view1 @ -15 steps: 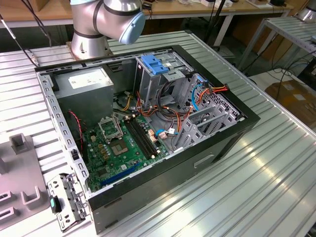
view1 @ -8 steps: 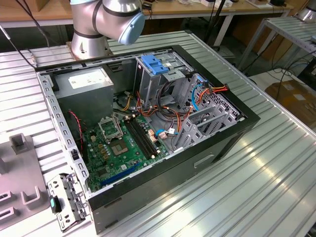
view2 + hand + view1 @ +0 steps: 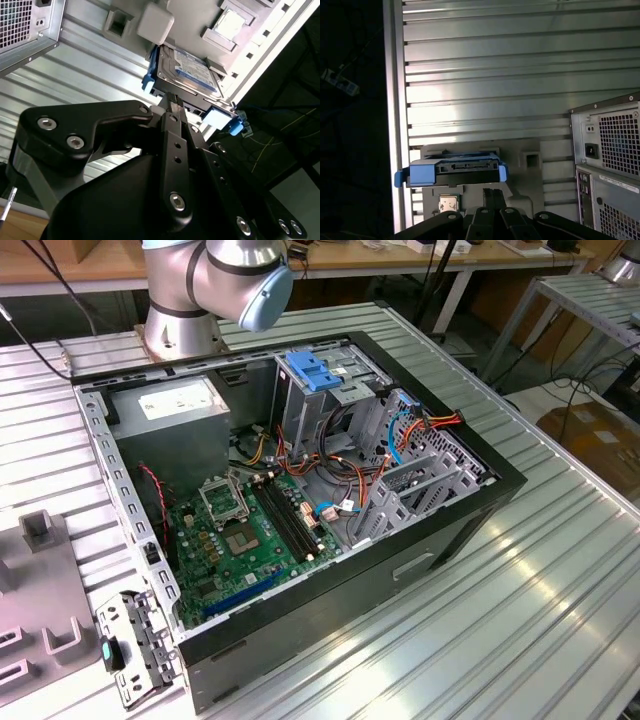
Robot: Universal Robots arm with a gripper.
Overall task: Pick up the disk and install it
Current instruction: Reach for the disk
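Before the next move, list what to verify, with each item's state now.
1. Disk seated in grey fixture: ok.
2. End effector lined up with the disk's near edge: ok.
3. End effector touching the disk: cannot tell.
4. Computer case side open: ok.
5. Metal cage bay free: cannot tell.
6. Cables clear of the cage: not ok, they lie right beside it.
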